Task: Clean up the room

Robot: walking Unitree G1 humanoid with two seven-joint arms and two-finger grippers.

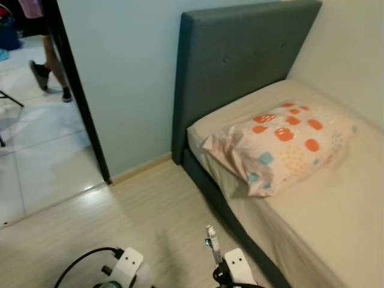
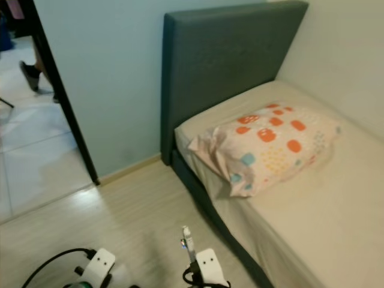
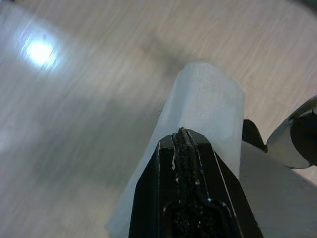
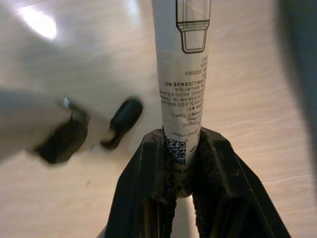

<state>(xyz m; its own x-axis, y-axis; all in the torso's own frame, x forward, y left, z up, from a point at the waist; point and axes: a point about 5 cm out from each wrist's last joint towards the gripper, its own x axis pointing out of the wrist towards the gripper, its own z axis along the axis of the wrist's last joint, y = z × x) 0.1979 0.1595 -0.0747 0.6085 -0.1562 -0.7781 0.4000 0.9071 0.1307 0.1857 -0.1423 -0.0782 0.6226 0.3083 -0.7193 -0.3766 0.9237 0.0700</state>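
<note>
- Tube (image 4: 182, 74) first, since that's the cleanup item: it's a white tube with black printed text, a little QR code and a line drawing on it, and it's clamped in the right gripper (image 4: 182, 163).
- The right gripper's two black fingers (image 4: 148, 173) are squeezed in on the tube's lower end, one on each side, so it's got a firm pinch on it. In the head view you can see the tube poking up from that gripper (image 1: 211, 240) at the near edge of the scene, just left of the bed frame, over the floor.
- Left gripper (image 3: 184, 144) has its fingers pressed flat together, no gap I can spot. A white sheet, looks like tissue or paper (image 3: 203, 109), sits right behind the tips and runs down beside them. I honestly can't tell if it's pinched between the fingers or just lying against them.
- Both arms are low at the near side, left one with a black cable (image 1: 78, 264) looping off it.
- Floor (image 1: 150, 210) is pale wood-look plank, with a bright light reflection on it.
- Bed (image 1: 336, 228) takes up the right side: beige sheet, dark grey frame, tall grey headboard (image 1: 240, 66) at the far end against a light blue wall.
- Pillow (image 1: 282, 144) lies on the bed near the headboard, cream with orange and blue patches, a bit crumpled on its left end.
- Far left there's a doorway with a black frame (image 1: 75, 90) onto a white tiled floor, and a person's legs in dark shoes (image 1: 42, 75) out there.
</note>
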